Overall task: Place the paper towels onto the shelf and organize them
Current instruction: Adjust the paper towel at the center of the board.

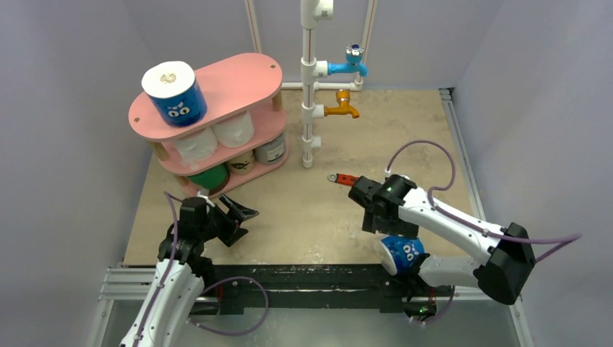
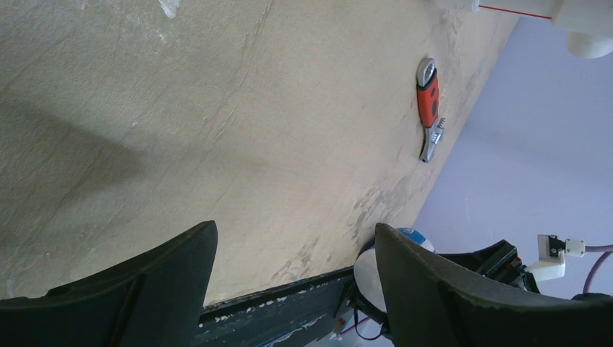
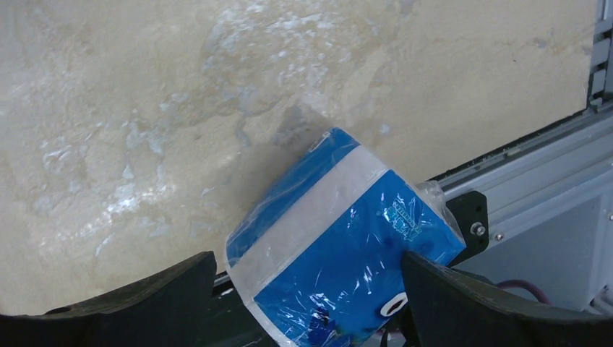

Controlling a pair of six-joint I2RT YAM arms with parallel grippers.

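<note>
- While the right hand (image 3: 303,269) hangs with its fingers spread wide, a blue-wrapped roll (image 3: 340,246) lies tilted below them. It sits at the near edge of the bench (image 3: 144,108), partly over the black rail (image 3: 506,195). Whether a finger touches it I cannot tell.
- The left hand (image 1: 249,223) is also open and holds nothing. It is low over the bench, just in front of the pink shelf (image 1: 238,76).
- On the shelf's top board a second blue roll (image 1: 173,92) stands upright at the left end.
- On the middle board two bare white rolls (image 1: 195,144) (image 1: 235,129) sit side by side.
- On the bottom board a green roll (image 1: 209,177), a brown roll (image 1: 241,163) and a grey roll (image 1: 269,148) stand in a row.
- A red-handled wrench (image 1: 341,178) lies on the bench between the right hand and the white pipe frame (image 1: 311,72).
</note>
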